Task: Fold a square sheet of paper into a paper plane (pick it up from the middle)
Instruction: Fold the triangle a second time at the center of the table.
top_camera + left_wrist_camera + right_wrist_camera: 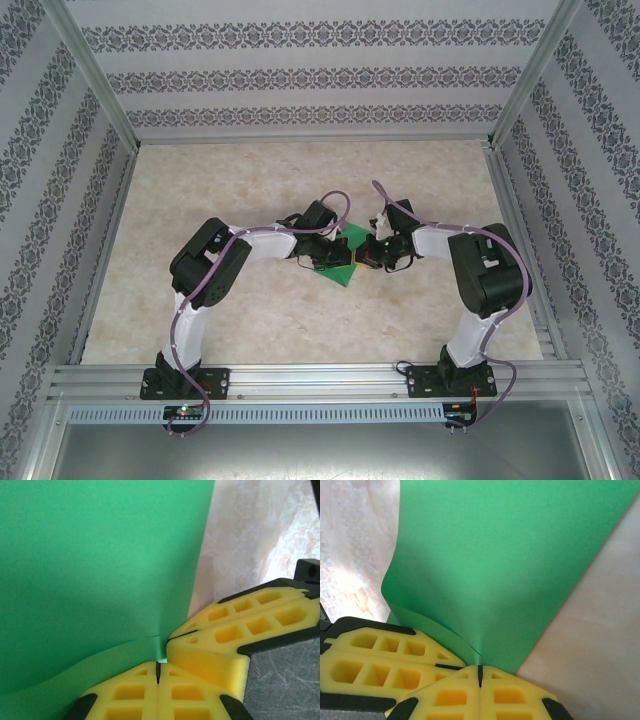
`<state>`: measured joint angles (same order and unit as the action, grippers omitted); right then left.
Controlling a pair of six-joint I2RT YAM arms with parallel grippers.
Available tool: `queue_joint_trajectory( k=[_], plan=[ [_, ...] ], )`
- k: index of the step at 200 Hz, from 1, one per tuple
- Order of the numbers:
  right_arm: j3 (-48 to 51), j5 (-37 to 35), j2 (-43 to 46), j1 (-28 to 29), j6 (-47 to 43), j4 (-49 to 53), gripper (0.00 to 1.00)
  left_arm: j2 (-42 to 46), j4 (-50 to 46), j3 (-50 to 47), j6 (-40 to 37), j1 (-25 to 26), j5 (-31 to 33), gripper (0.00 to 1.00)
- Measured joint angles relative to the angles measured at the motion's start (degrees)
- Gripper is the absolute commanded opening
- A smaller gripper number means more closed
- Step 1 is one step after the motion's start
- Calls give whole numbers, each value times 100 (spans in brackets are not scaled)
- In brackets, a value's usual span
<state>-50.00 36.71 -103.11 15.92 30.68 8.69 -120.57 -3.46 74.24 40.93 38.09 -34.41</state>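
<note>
The square sheet of paper sits mid-table between the arms. The left gripper and the right gripper meet tip to tip, each with its yellow jaws closed on the same spot, where the sheet buckles into a soft ridge. It looks feather-light, limp and smooth, likely to keep any crease and to slip or tear under a hard pull, so the raised middle seems the best hold.
</note>
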Motion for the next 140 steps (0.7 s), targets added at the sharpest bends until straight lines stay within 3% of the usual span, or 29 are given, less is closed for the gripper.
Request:
queue_joint_trajectory(
  k=[85,140],
  plan=[
    [-205,-238,-46,111,-369,286,0,111,-42,-63,-52,-72,-101,3],
    [-264,-286,-57,122,-522,382,0,114,-103,-83,-157,-374,-186,3]
  ],
)
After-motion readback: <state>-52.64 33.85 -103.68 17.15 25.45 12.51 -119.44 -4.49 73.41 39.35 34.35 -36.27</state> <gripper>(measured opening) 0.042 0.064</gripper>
